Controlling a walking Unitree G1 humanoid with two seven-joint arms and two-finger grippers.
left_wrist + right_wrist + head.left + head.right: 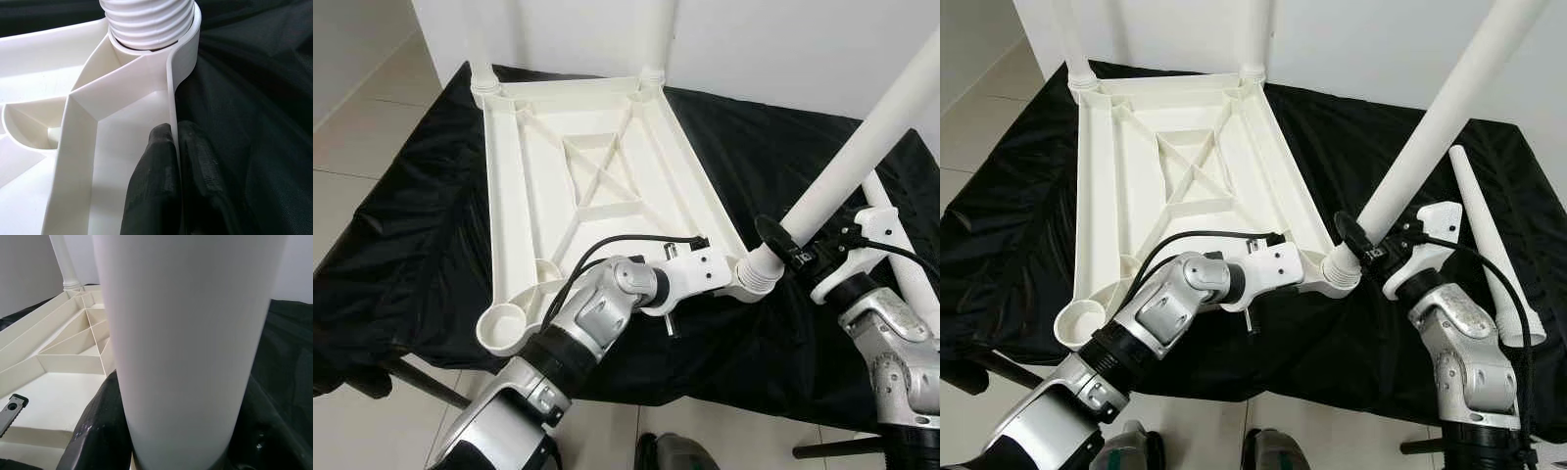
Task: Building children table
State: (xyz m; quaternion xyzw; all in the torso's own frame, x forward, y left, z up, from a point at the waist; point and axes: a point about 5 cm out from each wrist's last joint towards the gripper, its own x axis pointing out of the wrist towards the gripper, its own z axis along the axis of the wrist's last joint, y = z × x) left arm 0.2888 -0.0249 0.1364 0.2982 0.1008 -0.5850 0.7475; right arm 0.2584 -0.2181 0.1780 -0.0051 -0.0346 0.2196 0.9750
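Silver and jointed, the left arm [592,328] reaches up from the bottom of the head views to the near short edge of an upside-down white table top [597,127] that lies on a black cloth [411,225]. Its left gripper [175,142] is clenched on the thin side wall of the table top, one black finger [154,176] inside the wall and the other outside against the cloth, just beside the near right corner socket [188,58].

A white table leg [862,147] stands tilted in that socket, its ribbed threaded end [149,22] sitting in the round collar and its shaft leaning up and away to the robot's right. The right gripper [1371,250] grasps this leg low down, just above the threaded end, with its black fingers [98,431] wrapped around the shaft.

Two more legs already stand upright in the far corners of the table top, one at the far left [481,59] and one at the far right [654,39]. The near left corner socket [504,328] is an open round cup with nothing in it. Diagonal ribs cross in the middle of the underside of the top.

A fourth white leg [1489,255] lies loose on the cloth to the robot's right, beside the right arm [1464,362], its open end pointing toward the robot.

Pale floor tiles [362,127] show at the left, and a white wall [773,49] stands behind the cloth.
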